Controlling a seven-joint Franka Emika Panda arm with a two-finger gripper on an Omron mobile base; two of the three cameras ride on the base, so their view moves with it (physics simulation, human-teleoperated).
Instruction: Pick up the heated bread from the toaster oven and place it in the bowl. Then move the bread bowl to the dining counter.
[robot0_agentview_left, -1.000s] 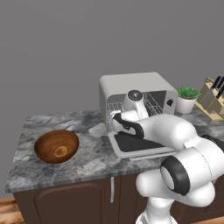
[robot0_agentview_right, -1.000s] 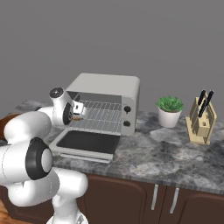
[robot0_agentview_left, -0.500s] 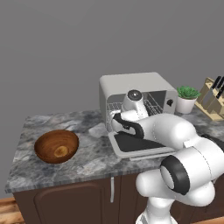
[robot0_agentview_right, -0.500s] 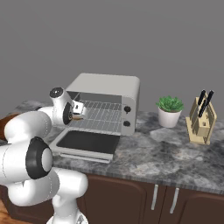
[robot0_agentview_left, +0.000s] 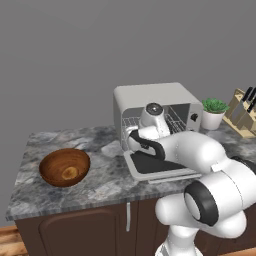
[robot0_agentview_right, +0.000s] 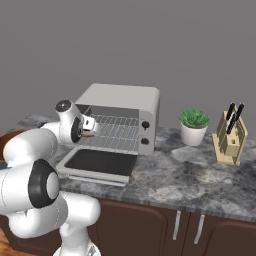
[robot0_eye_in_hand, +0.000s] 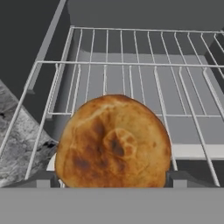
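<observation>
The light-grey toaster oven (robot0_agentview_left: 150, 97) (robot0_agentview_right: 125, 97) stands open, its dark-glass door (robot0_agentview_right: 100, 162) folded down onto the counter. The heated bread (robot0_eye_in_hand: 113, 144) (robot0_agentview_right: 88, 133), round and golden-brown, sits at the front left of the wire rack (robot0_eye_in_hand: 131, 83). My gripper (robot0_eye_in_hand: 112, 179) (robot0_agentview_right: 90, 127) reaches in over the door, and its two fingertips (robot0_eye_in_hand: 46, 179) press against the bread's sides. The reddish-brown wooden bowl (robot0_agentview_left: 65, 167) rests on the counter, well left of the oven and with nothing in it. The dining counter is out of view.
A potted plant (robot0_agentview_right: 194, 127) (robot0_agentview_left: 214, 112) and a wooden knife block (robot0_agentview_right: 231, 135) (robot0_agentview_left: 245, 112) stand to the right of the oven. The grey marbled counter (robot0_agentview_left: 105, 180) runs between bowl and oven, above dark cabinet doors.
The fingers have drawn in slightly around the bread. The arm and the bowl stay where they were.
</observation>
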